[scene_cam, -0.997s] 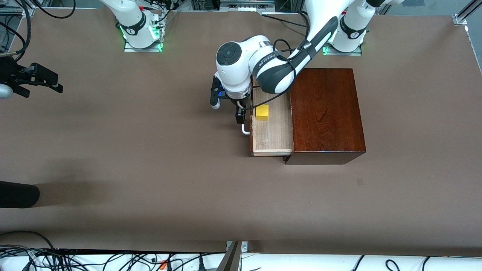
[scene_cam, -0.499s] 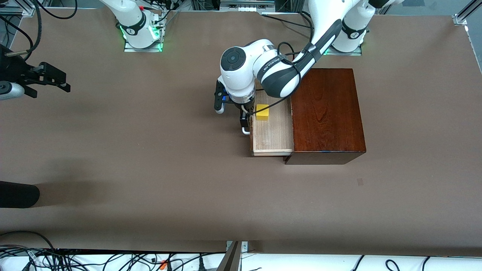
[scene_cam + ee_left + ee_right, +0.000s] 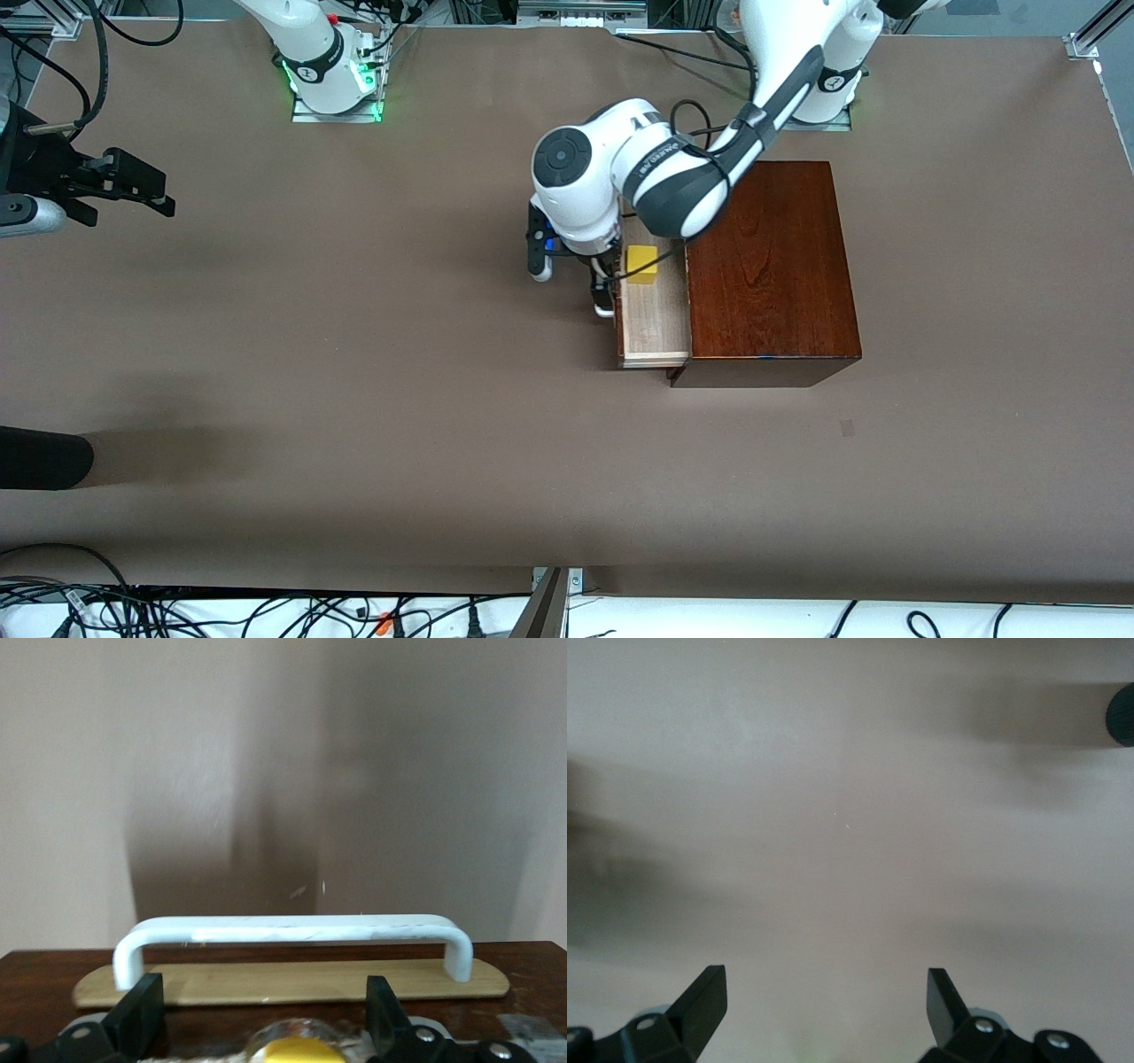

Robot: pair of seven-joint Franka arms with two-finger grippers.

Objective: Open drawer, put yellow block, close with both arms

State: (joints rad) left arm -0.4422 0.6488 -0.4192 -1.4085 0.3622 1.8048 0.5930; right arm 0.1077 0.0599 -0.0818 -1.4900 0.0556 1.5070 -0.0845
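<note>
Left gripper, fingers spread wide and holding nothing, sits against the white handle of the drawer, likely to push it shut. Inside lies the yellow block, the drawer partly out of the wooden box. Right gripper waits open over bare table, toward the right arm's end.

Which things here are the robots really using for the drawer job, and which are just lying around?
For the job:
- pale wooden drawer, partly open, with white bar handle
- small yellow block, in the drawer
- left gripper, at the handle
- right gripper, waiting, jaws open

Lying about:
- dark brown tablecloth
- loose cables
</note>
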